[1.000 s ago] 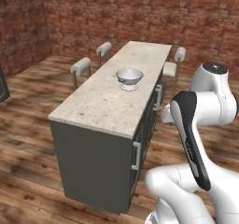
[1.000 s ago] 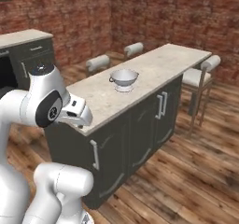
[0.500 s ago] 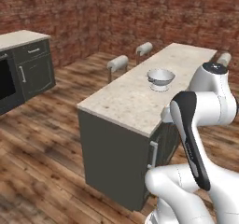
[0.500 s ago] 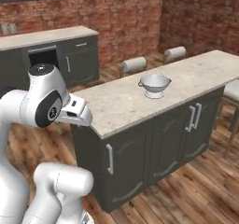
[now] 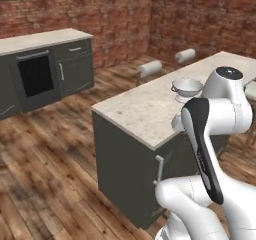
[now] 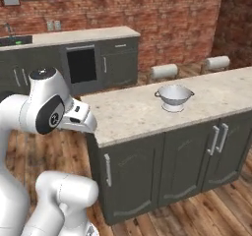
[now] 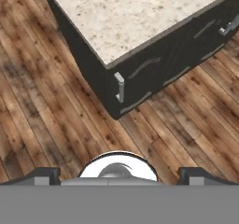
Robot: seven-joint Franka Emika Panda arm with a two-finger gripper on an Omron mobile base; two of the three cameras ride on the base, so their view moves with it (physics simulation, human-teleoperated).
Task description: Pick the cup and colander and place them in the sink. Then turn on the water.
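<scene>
- End effector (image 7: pixel 119 174) stood wide apart and empty, its two dark finger tips (image 7: pixel 44 175) at the lower corners of the hand view, pointed down at the wood floor (image 7: pixel 56 125) beside the corner of the island bench (image 7: pixel 135 17).
- Colander (image 6: pixel 173 97) rested upright on the island bench top, well apart from the arm; it appeared likewise in the left base view (image 5: pixel 187 87).
- Sink (image 6: pixel 15 40) lay in the far wall counter, with its faucet (image 6: pixel 8 30) behind it; no cup could be made out.
- Step in hand, as judged: the approach to the first pick, with nothing yet grasped.
- Next move would call for bringing the end effector over the bench and lowering it onto the colander's rim.
</scene>
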